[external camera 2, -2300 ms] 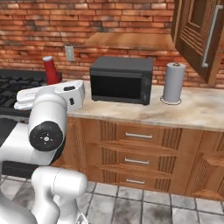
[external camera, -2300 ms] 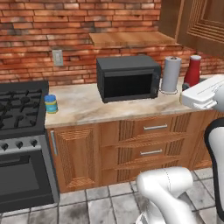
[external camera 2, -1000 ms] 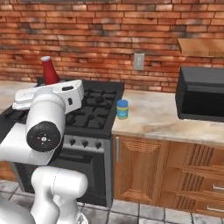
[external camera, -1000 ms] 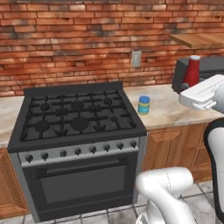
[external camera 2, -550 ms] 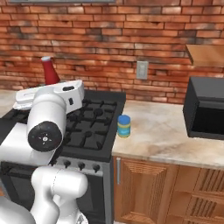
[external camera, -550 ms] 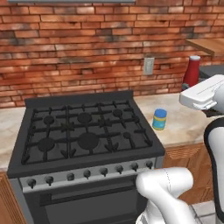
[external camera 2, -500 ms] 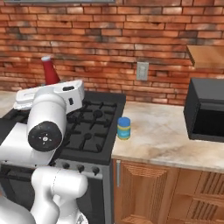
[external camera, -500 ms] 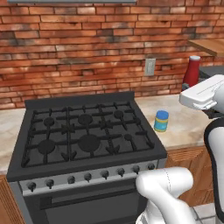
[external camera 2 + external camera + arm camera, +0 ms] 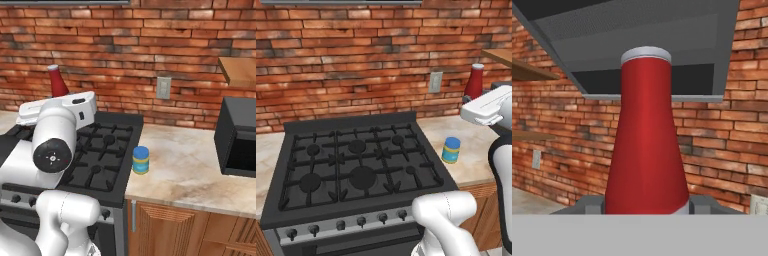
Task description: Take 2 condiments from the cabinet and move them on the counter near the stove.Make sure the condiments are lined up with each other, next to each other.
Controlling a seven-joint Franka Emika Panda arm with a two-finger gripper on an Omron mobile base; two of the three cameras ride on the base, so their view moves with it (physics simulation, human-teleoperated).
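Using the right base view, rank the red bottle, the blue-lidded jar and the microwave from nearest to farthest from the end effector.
1. Red bottle: held in the end effector, at the left, over the stove.
2. Blue-lidded jar: on the counter, just right of the stove.
3. Microwave: far right on the counter.

red bottle [image 9: 646, 145] with pale cap; jar [image 9: 451, 150] blue-lidded, yellow, blue-banded; black stove [image 9: 356, 165]; beige marbled worktop [image 9: 190, 175]; red brick wall [image 9: 356, 65].
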